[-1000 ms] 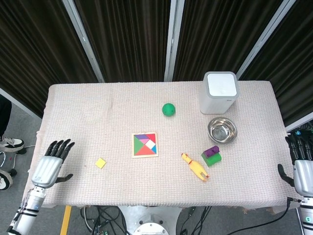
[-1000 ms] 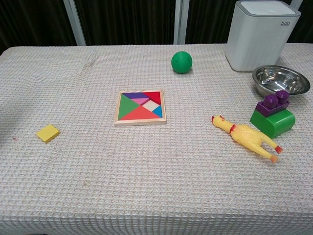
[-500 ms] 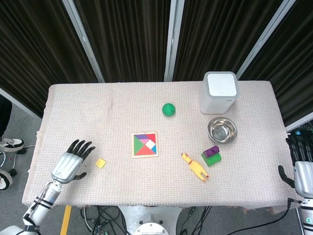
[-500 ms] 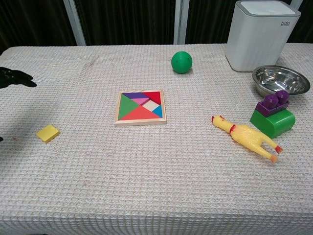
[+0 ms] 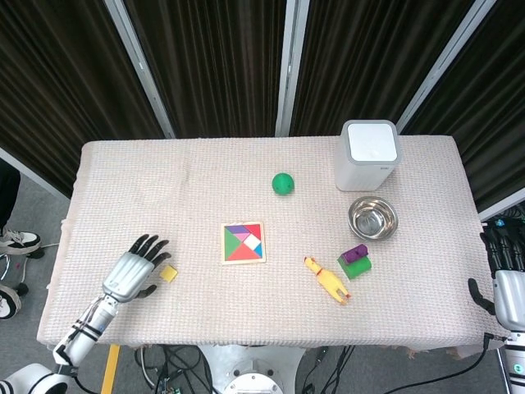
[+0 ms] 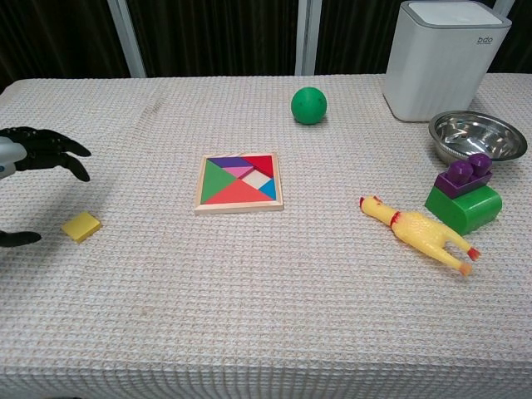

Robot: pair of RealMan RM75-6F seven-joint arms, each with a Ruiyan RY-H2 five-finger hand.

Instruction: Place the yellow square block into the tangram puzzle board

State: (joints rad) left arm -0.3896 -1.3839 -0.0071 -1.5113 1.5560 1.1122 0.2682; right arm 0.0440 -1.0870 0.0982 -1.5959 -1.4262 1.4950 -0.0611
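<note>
Dark curtains with pale vertical bars are seen behind a table (image 5: pixel 123 180) that is covered by a beige woven cloth. Near the front left part of the table the yellow square block (image 5: pixel 168 273) is lying flat on the cloth, well apart from the tangram puzzle board (image 5: pixel 244 243), which is placed around the middle and is filled with coloured pieces except for one pale gap. The left hand (image 5: pixel 131 273) is held just beside the block on its left side, with the dark fingers (image 6: pixel 50 154) spread and nothing grasped; from the chest view it seems not to touch the block, though this cannot be told for sure. The right hand (image 5: pixel 504 279) is kept off the right edge of the table, fingers extended, and nothing is held in it. A green ball (image 5: pixel 283 183), a white container (image 5: pixel 369 154), a steel bowl (image 5: pixel 372 218), a yellow rubber chicken (image 5: pixel 327 280) and a green and purple block (image 5: pixel 355 262) are found on the right half
</note>
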